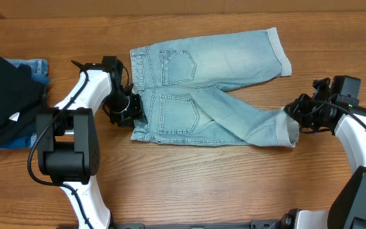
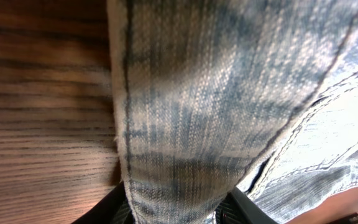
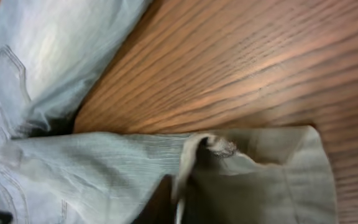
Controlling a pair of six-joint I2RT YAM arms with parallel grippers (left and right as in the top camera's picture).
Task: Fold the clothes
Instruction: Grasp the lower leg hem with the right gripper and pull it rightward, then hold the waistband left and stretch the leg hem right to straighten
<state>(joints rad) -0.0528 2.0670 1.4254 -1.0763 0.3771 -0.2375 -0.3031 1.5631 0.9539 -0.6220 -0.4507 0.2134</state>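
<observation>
Arms reach inward, low: left gripper (image 1: 134, 111) partly open at shorts' waistband; right gripper (image 1: 290, 109) closed at near cuff, fingertips hidden, hold unclear.

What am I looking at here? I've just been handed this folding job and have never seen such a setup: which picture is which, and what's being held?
Two robot arms sit at a brown wooden table, each ending in a two-finger gripper. The wide picture comes from a camera above. The two close-ups come from cameras on the left and right wrists. Pale light-blue denim shorts lie spread out, back pockets up. The left gripper is partly open at their waistband. The right gripper is shut at the cuffed hem of the nearer leg, apparently pinching it. At the table's left side, a black folded garment lies on darker blue denim.
</observation>
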